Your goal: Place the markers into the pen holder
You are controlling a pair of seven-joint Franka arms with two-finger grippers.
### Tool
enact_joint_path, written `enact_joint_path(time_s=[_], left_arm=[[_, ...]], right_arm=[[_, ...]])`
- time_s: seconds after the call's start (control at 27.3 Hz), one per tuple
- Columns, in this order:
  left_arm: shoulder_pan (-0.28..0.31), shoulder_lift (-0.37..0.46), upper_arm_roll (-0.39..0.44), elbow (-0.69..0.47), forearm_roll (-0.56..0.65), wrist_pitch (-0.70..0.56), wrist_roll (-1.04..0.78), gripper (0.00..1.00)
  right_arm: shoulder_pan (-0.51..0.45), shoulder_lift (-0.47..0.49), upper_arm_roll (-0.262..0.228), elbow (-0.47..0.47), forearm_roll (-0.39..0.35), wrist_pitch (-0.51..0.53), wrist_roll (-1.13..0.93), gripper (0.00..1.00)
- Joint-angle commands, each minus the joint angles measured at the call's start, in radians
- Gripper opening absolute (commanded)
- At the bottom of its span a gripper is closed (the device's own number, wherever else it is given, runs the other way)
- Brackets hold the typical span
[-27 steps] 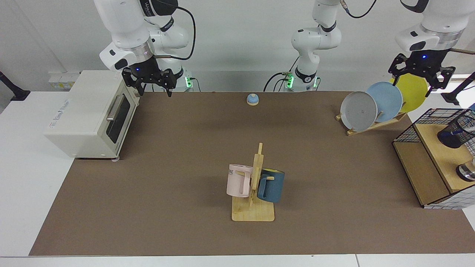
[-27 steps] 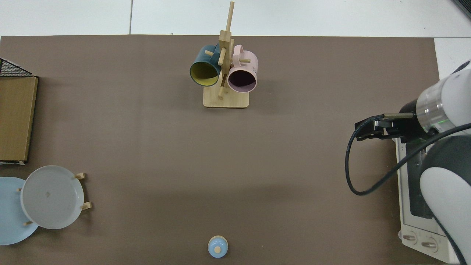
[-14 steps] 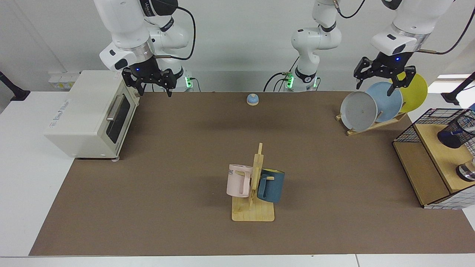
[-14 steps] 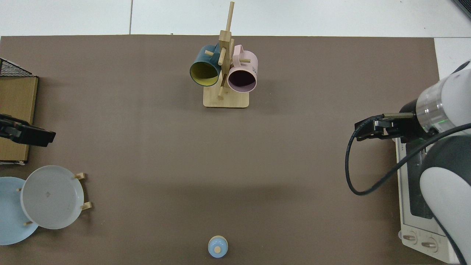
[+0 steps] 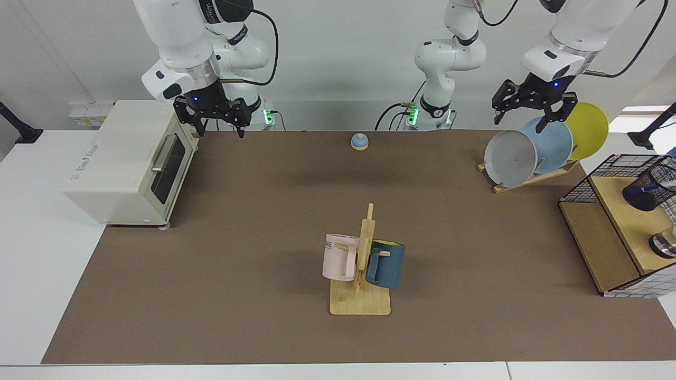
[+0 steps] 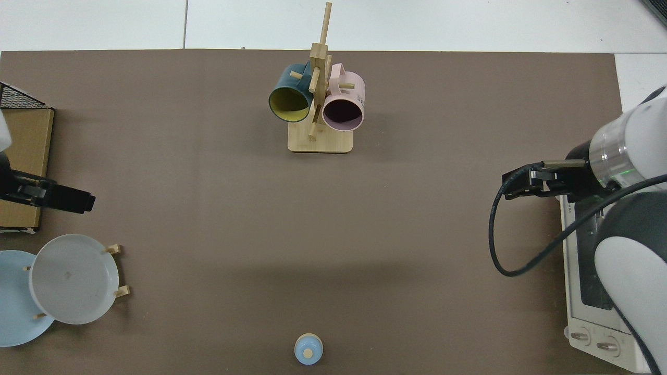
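The pen holder [image 5: 647,187], a black mesh cup, stands on a wooden shelf [image 5: 626,221] at the right edge of the facing view. No markers show in either view. My left gripper [image 5: 520,121] hangs open and empty above the plate rack, well away from the pen holder. In the top view this left gripper [image 6: 78,200] pokes in from that view's left edge. My right gripper [image 5: 221,129] waits open and empty beside the toaster oven, and the top view shows the same right gripper [image 6: 513,185] near its right edge.
A white toaster oven [image 5: 127,158] stands at the facing view's left. A mug tree [image 5: 362,264] holds a pink and a blue mug mid-table. Grey, blue and yellow plates lean in a rack [image 5: 511,157]. A small blue bell [image 5: 359,141] sits at the back. A steel container [image 5: 664,244] shares the shelf.
My left gripper has swung away from above the shelf, toward the table's middle, and now hangs over the plate rack. The right arm has not moved.
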Motion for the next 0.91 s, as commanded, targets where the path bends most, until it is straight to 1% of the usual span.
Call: enact_joint_path(time_s=[0.0, 0.29, 0.88], left_arm=[[-0.015, 0.02, 0.015, 0.039, -0.009, -0.03, -0.038, 1.0], [-0.018, 0.023, 0.013, 0.048, 0.005, -0.024, -0.101, 1.0], [-0.017, 0.019, 0.015, 0.045, 0.034, -0.016, -0.089, 1.0]], right_arm=[[-0.021, -0.005, 0.015, -0.005, 0.017, 0.001, 0.015, 1.0], [-0.021, -0.005, 0.015, -0.005, 0.017, 0.001, 0.015, 1.0], [-0.021, -0.005, 0.015, -0.005, 0.017, 0.001, 0.015, 1.0]])
